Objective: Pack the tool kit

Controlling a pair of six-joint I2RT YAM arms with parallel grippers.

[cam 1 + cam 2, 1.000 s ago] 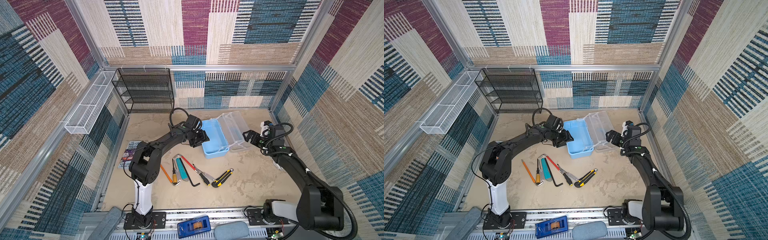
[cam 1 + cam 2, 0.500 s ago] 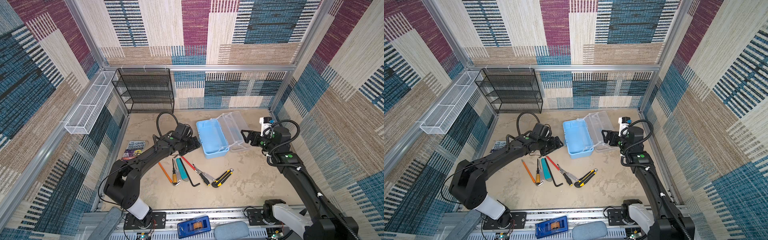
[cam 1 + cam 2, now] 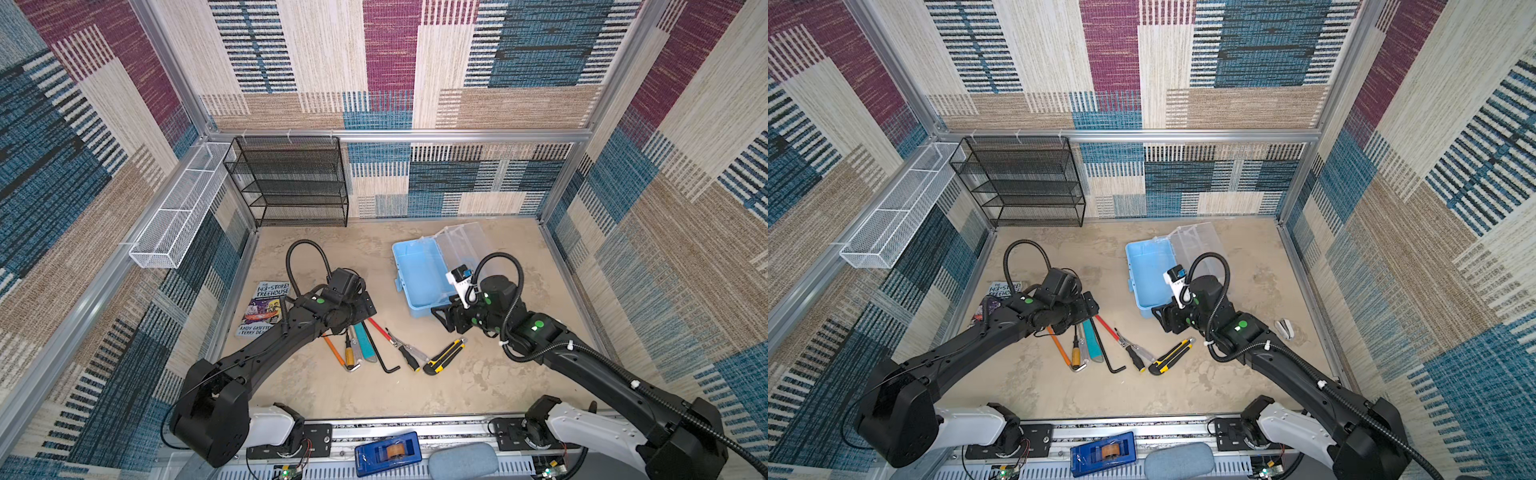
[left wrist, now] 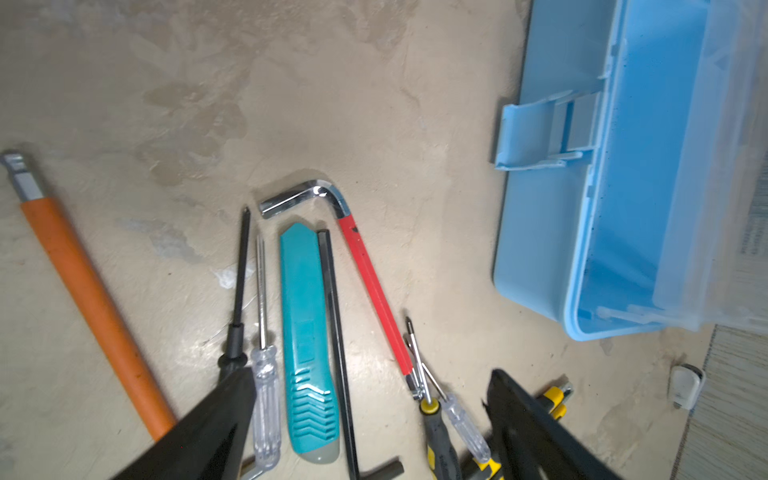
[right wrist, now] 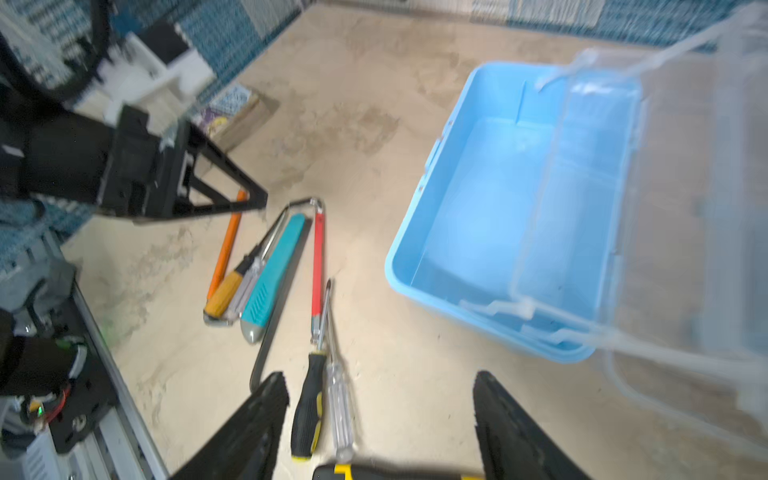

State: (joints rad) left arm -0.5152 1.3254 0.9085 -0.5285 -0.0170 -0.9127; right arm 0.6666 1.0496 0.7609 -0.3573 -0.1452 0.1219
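Left fingers [image 4: 208, 428] are spread wide with nothing in them, low over the row of loose tools on the mottled sandy desk [image 3: 478, 386]. Between them lies a teal plastic utility knife [image 4: 307, 332] with chevron ribs on its grip. A clear-handled screwdriver [image 4: 266, 399] and a slim black hex key [image 4: 336, 332] lie tight alongside it. Just by that, a red-sleeved chrome hex key [image 4: 365, 270], and out past one finger, an orange-sleeved chrome hex key.

Right fingers [image 5: 249, 432] stand apart as well, empty. A black-and-yellow-handled screwdriver [image 5: 309, 403] lies on the desk between them, and a yellow-and-black utility knife [image 3: 444, 356] is close by.

The pale blue plastic case [image 3: 419, 274] sits just beyond the right fingers, its clear lid [image 3: 461, 245] standing open. Behind the left fingers, a paperback [image 3: 266, 309] reads "143-STOREY TREEHOUSE".
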